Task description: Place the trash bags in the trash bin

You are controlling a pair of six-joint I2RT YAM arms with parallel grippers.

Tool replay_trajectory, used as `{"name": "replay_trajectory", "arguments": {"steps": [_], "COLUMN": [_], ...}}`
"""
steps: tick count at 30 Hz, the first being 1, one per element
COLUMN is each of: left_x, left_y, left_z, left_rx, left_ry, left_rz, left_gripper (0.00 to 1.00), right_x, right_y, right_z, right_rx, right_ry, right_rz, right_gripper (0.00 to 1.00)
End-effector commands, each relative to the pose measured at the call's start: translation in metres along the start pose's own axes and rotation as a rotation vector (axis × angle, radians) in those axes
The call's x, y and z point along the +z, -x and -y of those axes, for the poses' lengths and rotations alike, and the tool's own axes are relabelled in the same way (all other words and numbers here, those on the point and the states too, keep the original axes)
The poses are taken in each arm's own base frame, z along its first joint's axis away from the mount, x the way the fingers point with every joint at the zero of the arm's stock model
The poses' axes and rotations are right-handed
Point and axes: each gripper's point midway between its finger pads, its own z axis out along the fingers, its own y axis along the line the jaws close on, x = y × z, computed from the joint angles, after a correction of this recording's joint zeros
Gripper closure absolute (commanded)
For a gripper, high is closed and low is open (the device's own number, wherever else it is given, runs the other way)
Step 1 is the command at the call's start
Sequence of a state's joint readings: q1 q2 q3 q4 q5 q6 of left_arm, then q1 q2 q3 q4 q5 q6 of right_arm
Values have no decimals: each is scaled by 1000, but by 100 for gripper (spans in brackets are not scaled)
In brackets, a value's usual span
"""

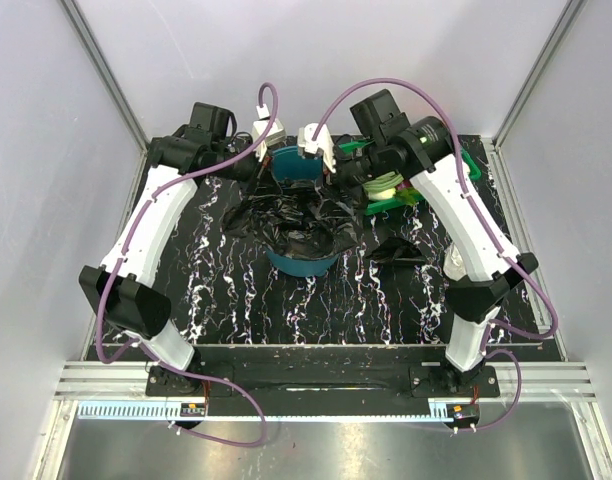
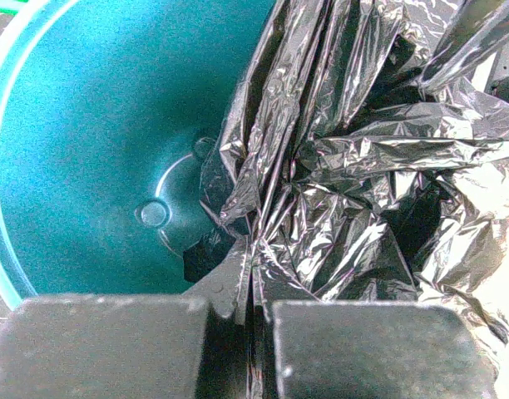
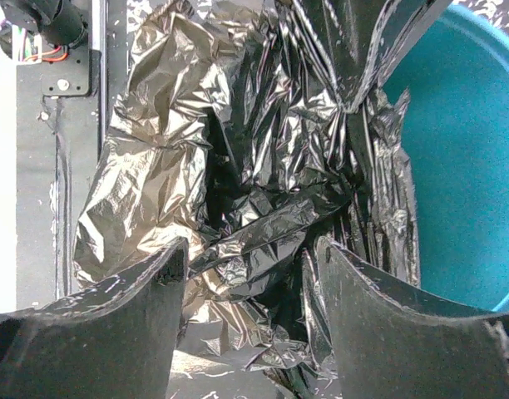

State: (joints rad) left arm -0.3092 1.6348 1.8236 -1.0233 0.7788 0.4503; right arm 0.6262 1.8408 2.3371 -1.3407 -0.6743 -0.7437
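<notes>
my left jaws shut on glossy black film trash bags (image 2: 354, 166), bags draped over round teal plastic trash bin (image 2: 96, 125) rim, my right jaws apart astride film, shallow green tray (image 1: 396, 203) near bin

The trash bags (image 1: 296, 215) are glossy black, and their wrinkles flash silver-grey. The trash bin (image 1: 304, 266) is teal, with a paler turquoise rim in the left wrist view. The tabletop (image 1: 316, 305) is black, marbled with white streaks and speckles. The left arm (image 1: 151, 215) and right arm (image 1: 466, 215) have white shells and black joints. Purple cables (image 1: 386, 82) loop over them. The left tool (image 2: 254, 349) and right tool (image 3: 250, 249) are matte black. The tray (image 1: 401, 203) is bright green.
</notes>
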Motion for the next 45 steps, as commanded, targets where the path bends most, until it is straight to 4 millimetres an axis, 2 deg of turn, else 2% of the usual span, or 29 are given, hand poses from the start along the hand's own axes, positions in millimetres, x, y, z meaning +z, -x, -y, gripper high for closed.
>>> {"name": "replay_trajectory", "arguments": {"steps": [1, 7, 14, 16, 20, 23, 26, 32, 36, 40, 45], "left_x": [-13, -11, -10, -12, -13, -15, -15, -20, -26, -23, -14], "left_y": [12, 14, 15, 17, 19, 22, 25, 30, 40, 51, 68], "left_z": [7, 3, 0, 0, -4, -10, -20, -58, -84, -102, -112], "left_rx": [37, 34, 34, 40, 43, 51, 59, 40, 45, 59, 87], "left_ry": [32, 42, 46, 49, 64, 94, 134, 260, 340, 363, 350], "left_rz": [34, 32, 30, 32, 24, 23, 16, 18, 51, 73, 126], "left_gripper": [100, 100, 100, 100, 100, 100, 100, 100, 100, 99, 85], "right_x": [0, 24, 39, 44, 53, 56, 55, 53, 53, 53, 52], "right_y": [-23, -39, -53, -58, -72, -80, -83, -85, -87, -88, -89], "right_z": [-31, -50, -56, -56, -61, -63, -61, -53, -54, -57, -59], "right_rx": [63, 66, 56, 62, 50, 45, 39, 14, 1, -16, -31], "right_ry": [80, 146, 149, 148, 142, 134, 113, 69, 82, 103, 122], "right_rz": [-100, -168, -235, -248, -305, -334, -347, -366, -373, -374, -380], "right_gripper": [31, 33, 37, 41, 59, 67, 73, 83, 89, 93, 95]}}
